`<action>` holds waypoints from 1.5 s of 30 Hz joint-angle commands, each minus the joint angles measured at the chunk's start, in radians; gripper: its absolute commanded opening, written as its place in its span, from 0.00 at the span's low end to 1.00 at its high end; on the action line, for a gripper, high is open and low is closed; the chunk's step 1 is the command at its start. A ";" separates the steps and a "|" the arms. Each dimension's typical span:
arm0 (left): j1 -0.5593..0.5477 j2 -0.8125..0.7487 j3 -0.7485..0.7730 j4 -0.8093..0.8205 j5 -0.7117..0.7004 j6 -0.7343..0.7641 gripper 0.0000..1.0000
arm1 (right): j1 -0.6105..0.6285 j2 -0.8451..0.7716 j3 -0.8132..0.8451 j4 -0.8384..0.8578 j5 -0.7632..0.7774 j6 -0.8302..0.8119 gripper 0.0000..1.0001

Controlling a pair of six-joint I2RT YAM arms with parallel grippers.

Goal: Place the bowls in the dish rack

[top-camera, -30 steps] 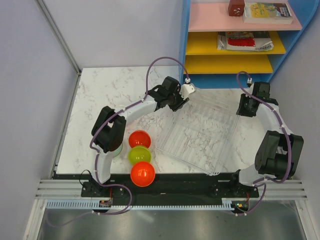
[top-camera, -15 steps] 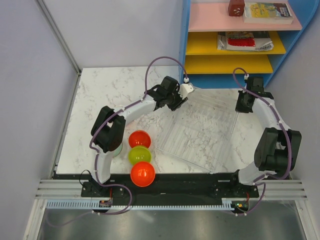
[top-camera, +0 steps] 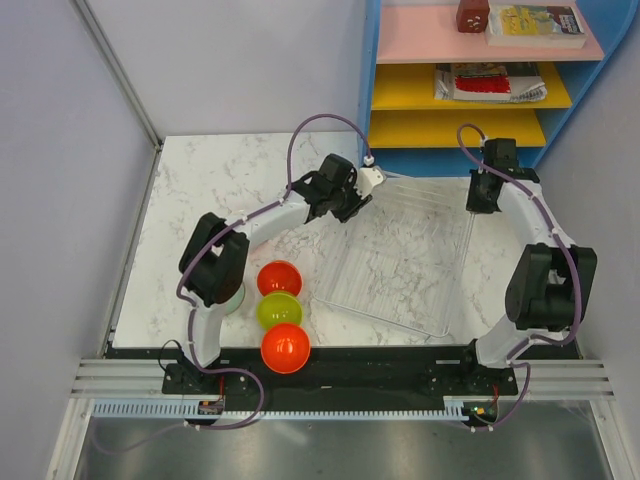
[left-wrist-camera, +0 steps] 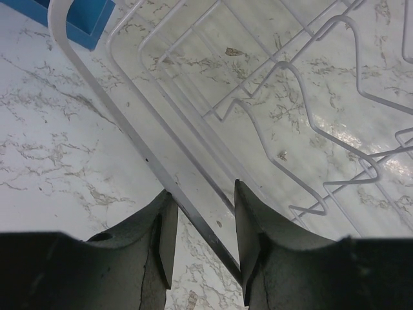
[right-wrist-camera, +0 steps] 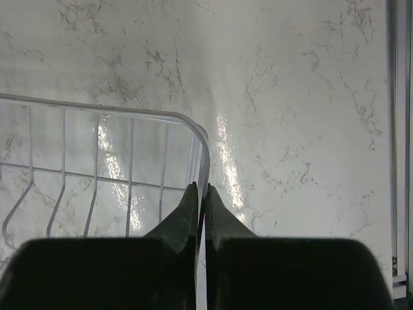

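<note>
Dish rack sits flat on the desk, centre-right, skewed so that its far edge lies just in front of the blue shelf unit. No bowl in it.

Left claw is at the rack's far-left corner. Wrist view: claw half open and straddling the rim bar, one finger outside the rack, the other on the inside. Bar runs diagonally through the gap with desk showing on both sides of it near the tips; lower down it meets the inner finger. Can't tell whether it's actually clamped.

Right claw is at the far-right corner. Wrist view: claw fully closed, pinching the thin rim wire right where the corner curves.

Bowls are all on the desk, near-left, clear of the rack:
- orange-red bowl, farthest of a short column
- yellow-green bowl touching it on the near side
- second orange-red bowl nearest, at the desk's front edge
- sage-green bowl just left of the column, mostly hidden under the left arm

A fifth, pale pink bowl is partly visible from the top, under the left forearm beyond the column.
</note>
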 commanded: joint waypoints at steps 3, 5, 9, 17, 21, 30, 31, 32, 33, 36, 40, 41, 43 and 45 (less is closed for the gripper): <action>-0.008 -0.023 -0.103 -0.175 0.029 0.045 0.24 | 0.068 0.062 0.060 0.138 -0.110 -0.095 0.00; -0.006 -0.052 -0.123 -0.178 0.017 0.044 0.24 | 0.079 0.082 0.069 0.149 -0.110 -0.105 0.00; 0.002 -0.088 -0.153 -0.185 -0.008 0.033 0.24 | 0.109 0.125 0.103 0.166 -0.110 -0.106 0.00; 0.021 -0.129 -0.193 -0.198 -0.032 0.016 0.49 | 0.171 0.251 0.253 0.170 -0.085 -0.108 0.00; 0.032 -0.129 -0.187 -0.201 -0.037 0.011 0.63 | 0.198 0.320 0.332 0.161 -0.082 -0.138 0.00; 0.048 -0.149 -0.170 -0.210 -0.060 -0.005 0.66 | 0.243 0.386 0.419 0.158 -0.082 -0.146 0.00; 0.054 -0.151 -0.167 -0.210 -0.063 -0.012 0.67 | 0.244 0.384 0.421 0.158 -0.081 -0.146 0.00; 0.058 -0.151 -0.161 -0.210 -0.065 -0.010 0.68 | 0.244 0.384 0.422 0.158 -0.081 -0.146 0.00; 0.061 -0.151 -0.158 -0.210 -0.068 -0.013 0.70 | 0.246 0.384 0.424 0.158 -0.078 -0.148 0.01; 0.074 -0.148 -0.131 -0.210 -0.074 -0.016 0.77 | 0.246 0.381 0.436 0.153 -0.070 -0.161 0.26; 0.092 -0.149 -0.072 -0.210 -0.085 -0.001 0.87 | 0.247 0.360 0.436 0.138 -0.073 -0.172 0.55; 0.095 -0.154 -0.065 -0.212 -0.085 0.001 0.91 | 0.247 0.349 0.436 0.135 -0.076 -0.175 0.58; 0.101 -0.160 -0.042 -0.213 -0.086 0.007 0.93 | 0.247 0.337 0.435 0.127 -0.073 -0.183 0.68; 0.103 -0.181 -0.032 -0.213 -0.085 0.011 0.96 | 0.247 0.315 0.435 0.124 -0.062 -0.187 0.74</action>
